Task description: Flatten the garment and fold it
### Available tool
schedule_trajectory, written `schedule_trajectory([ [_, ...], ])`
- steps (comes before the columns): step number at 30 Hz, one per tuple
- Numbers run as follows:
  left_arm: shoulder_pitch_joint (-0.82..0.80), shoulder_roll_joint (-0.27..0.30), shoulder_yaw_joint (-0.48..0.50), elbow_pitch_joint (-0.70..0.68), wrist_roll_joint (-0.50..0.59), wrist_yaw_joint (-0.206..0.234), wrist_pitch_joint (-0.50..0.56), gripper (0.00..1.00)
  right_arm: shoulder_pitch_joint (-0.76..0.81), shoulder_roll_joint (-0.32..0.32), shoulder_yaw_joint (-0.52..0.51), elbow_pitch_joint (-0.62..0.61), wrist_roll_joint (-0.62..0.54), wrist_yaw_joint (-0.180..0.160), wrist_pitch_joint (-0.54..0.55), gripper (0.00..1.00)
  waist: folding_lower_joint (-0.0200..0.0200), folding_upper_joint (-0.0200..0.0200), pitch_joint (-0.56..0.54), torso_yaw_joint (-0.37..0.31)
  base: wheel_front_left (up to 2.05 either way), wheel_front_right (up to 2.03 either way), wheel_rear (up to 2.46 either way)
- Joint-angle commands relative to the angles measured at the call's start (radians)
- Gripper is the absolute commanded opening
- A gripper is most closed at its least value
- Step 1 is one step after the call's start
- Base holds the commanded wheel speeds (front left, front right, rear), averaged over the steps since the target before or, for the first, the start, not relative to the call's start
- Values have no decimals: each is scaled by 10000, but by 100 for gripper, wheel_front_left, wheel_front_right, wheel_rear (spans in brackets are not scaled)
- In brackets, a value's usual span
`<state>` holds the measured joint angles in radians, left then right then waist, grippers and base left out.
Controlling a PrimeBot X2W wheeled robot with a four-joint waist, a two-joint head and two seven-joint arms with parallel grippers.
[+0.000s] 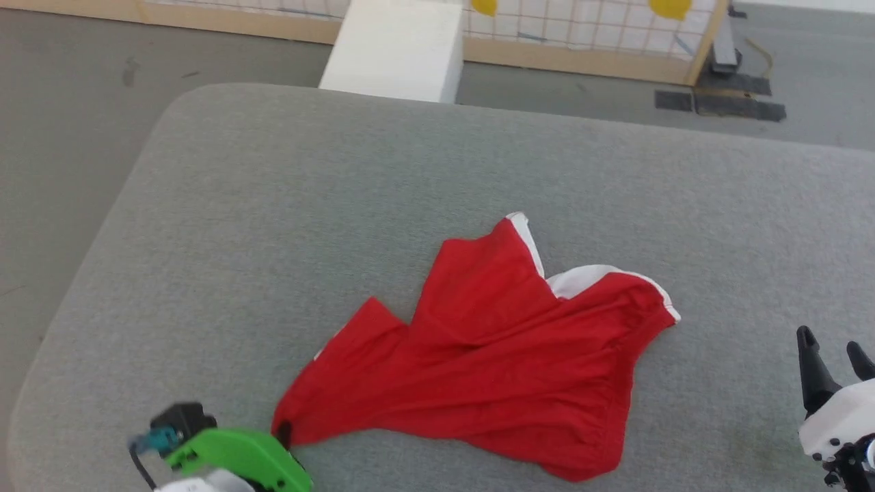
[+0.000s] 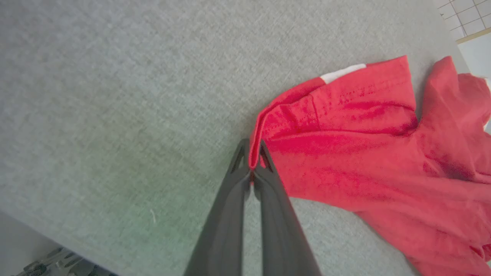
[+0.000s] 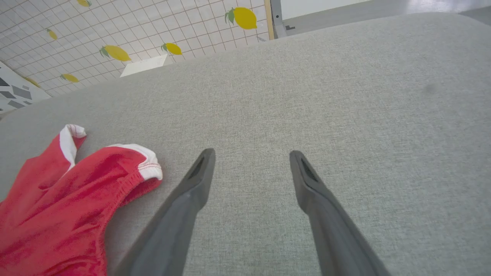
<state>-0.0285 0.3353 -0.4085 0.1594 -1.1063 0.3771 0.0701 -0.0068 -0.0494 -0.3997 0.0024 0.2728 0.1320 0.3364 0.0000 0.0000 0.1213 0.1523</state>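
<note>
Red garment [image 1: 492,355] lying crumpled on the grey counter [image 1: 342,171], nearer the near edge than the far edge and roughly midway between the left and right edges. Its two far tips carry white trim. Creases run across the cloth and converge on a narrow point drawn toward the counter's near left corner.

Left pincer [image 1: 284,432], at that near left corner: fingers together, clamped on the folded red hem at the garment's pointed end. In the left wrist view the cloth edge is pinched between the two dark tips of this pincer [image 2: 252,147], and the rest of the garment [image 2: 364,153] spreads away over the counter.

Right pincer [image 1: 832,345], by the near right part of the counter: fingers apart, holding nothing. In the right wrist view its tips [image 3: 252,155] are over bare grey surface, near the garment's [image 3: 57,207] white-trimmed end but not touching it.

Beyond the counter's far edge: grey floor [image 1: 68,102], a white block [image 1: 396,48], and a gridded panel [image 3: 134,34] printed with yellow lemons.
</note>
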Motion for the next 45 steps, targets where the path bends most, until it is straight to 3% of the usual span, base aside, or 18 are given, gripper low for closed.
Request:
schedule_trajectory([
  [1, 282, -16, -65, -212, -168, 19, 90, 0, 163, -8, 23, -57, -32, -13, 58, 100, 0, 0, -258, 302, 0, 0, 0],
  [3, 412, -141, -77, -436, -340, -89, 144, 0, 201, -8, 64, -68, -39, -13, 91, 100, 0, 0, -270, 339, 0, 0, 0],
  [4, 401, -177, -52, -537, -401, -198, 125, 61, 217, -8, 77, -77, -43, -13, 106, 100, 0, 0, -274, 361, 0, 0, 0],
  [5, 348, -176, -35, -604, -397, -271, 88, 100, 229, -8, 91, -84, -51, -13, 117, 100, 0, 0, -284, 375, 0, 0, 0],
  [10, -369, 189, 251, -1083, 406, -803, -1007, 100, 226, -8, 414, -205, -139, -13, 220, 100, 0, 0, -269, 354, 0, 0, 0],
  [15, -1095, 859, 11, -1102, 2448, -1284, -2783, 100, 85, -8, 1231, -266, -404, -13, 605, 100, 0, 0, -185, 276, 0, 0, 0],
  [19, -1468, 862, -61, -1092, 4077, -1504, -3280, 100, -374, -8, 1996, 0, -673, -13, 1357, 100, 0, 0, 2, 206, 0, 0, 0],
  [20, -1517, 766, 33, -1175, 4398, -1534, -3300, 100, -543, -8, 2122, 45, -804, -13, 1458, 100, 0, 0, 63, 208, 0, 0, 0],
  [21, -1460, 179, 640, -1673, 5476, -1717, -3312, 100, -1187, -8, 2602, 301, -1252, -13, 1784, 100, 0, 0, 281, 241, 0, 0, 0],
  [23, -1301, -168, 925, -1800, 5968, -1950, -3314, 100, -1557, -8, 2818, 556, -1618, -13, 2028, 100, 0, 0, 424, 294, 0, 0, 0],
  [31, -1124, -1261, 1914, -1874, 7068, -2834, -3317, 100, -2460, -8, 2975, 1492, -2703, -13, 2749, 100, 0, 0, 982, 587, 0, 0, 0],
  [40, -1177, -2105, 2768, -2094, 7975, -3725, -3318, 100, -2774, -8, 2822, 2164, -2957, -13, 3156, 100, 0, 0, 1385, 668, 0, 0, 0],
  [41, -1190, -2237, 2889, -2050, 8103, -3901, -3318, 100, -2815, -8, 2789, 2182, -2934, -13, 3190, 37, 0, 0, 1404, 652, 0, 0, 0],
  [42, -1203, -2307, 2948, -2036, 8166, -3987, -3318, 100, -2824, -8, 2766, 2170, -2924, -13, 3197, 0, 0, 0, 1400, 640, 0, 0, 0],
  [45, -1202, -2454, 3057, -1946, 8298, -4194, -3318, 100, -2785, -8, 2615, 2005, -2863, -13, 3230, 0, 0, 0, 1354, 607, 0, 0, 0],
])
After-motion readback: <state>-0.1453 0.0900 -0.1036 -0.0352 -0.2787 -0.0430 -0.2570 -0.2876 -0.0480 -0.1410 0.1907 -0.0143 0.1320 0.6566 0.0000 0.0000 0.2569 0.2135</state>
